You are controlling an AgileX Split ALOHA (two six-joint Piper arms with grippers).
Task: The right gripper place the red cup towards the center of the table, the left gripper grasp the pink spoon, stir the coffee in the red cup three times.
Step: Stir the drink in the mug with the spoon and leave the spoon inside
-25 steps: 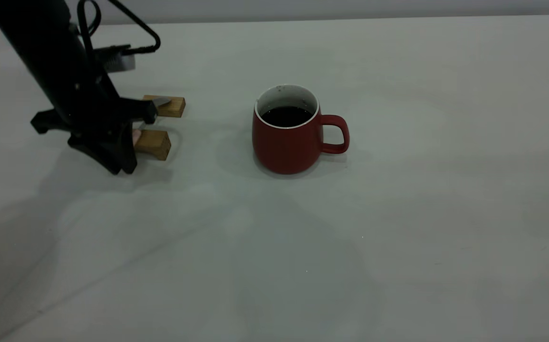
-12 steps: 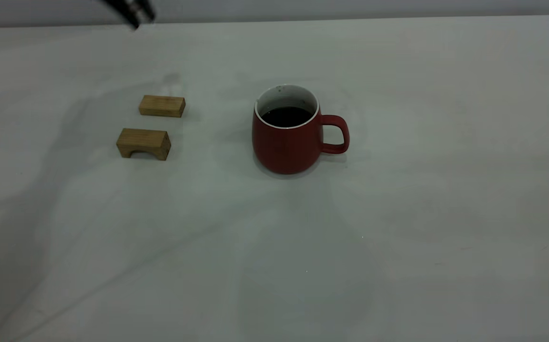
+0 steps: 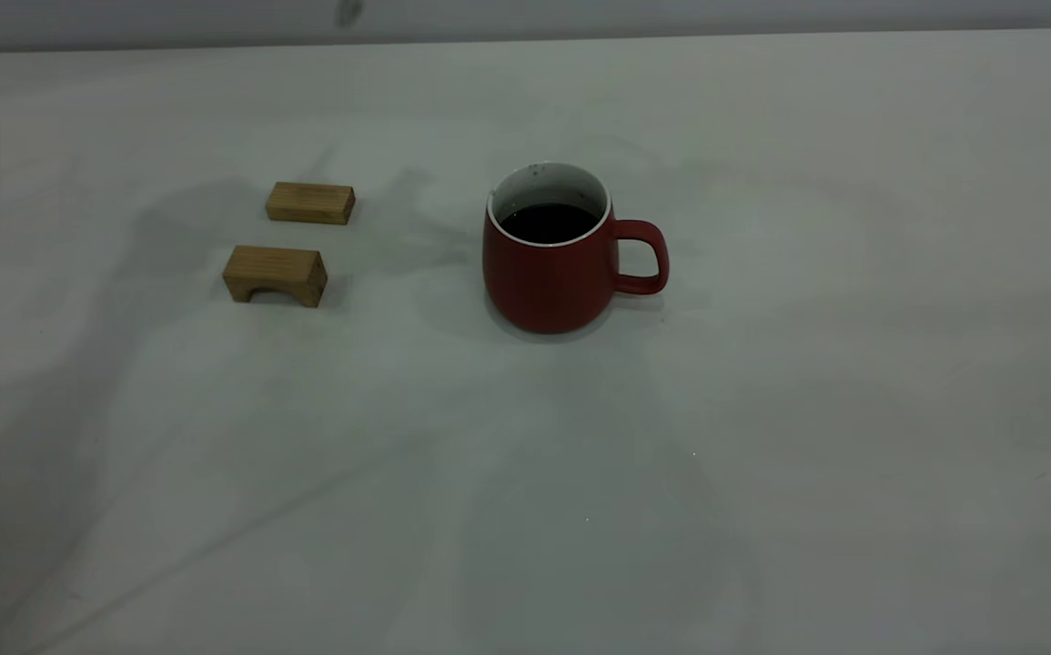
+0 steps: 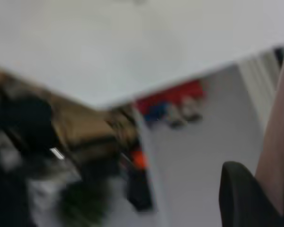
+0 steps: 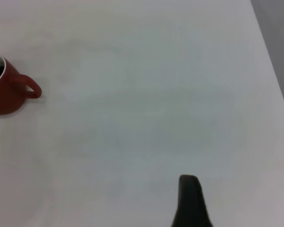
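While the left arm that crouched over the 2 wooden blocks [image 3: 293, 241] a second ago is now gone from the exterior view, the red cup [image 3: 554, 247] stands upright just above the middle of the frame, handle pointing right, the coffee [image 3: 549, 222] lying flat and dark inside its white rim. Both blocks sit bare at the left of the frame on the table [image 3: 762, 455], well apart from the cup, and the pink spoon that lay across them no longer shows there. That suggests the lift is done and the carry to the cup is the step in hand, with none of the 3 stirs begun. In the left wrist view a pale pink length rises beside one dark finger of the left gripper [image 4: 262, 198] at the lower right; it is likely the spoon, though whether the fingers pinch it cannot be told. The right gripper [image 5: 191, 201] hangs well apart from the cup, only 1 dark finger showing, so its spread cannot be told either.
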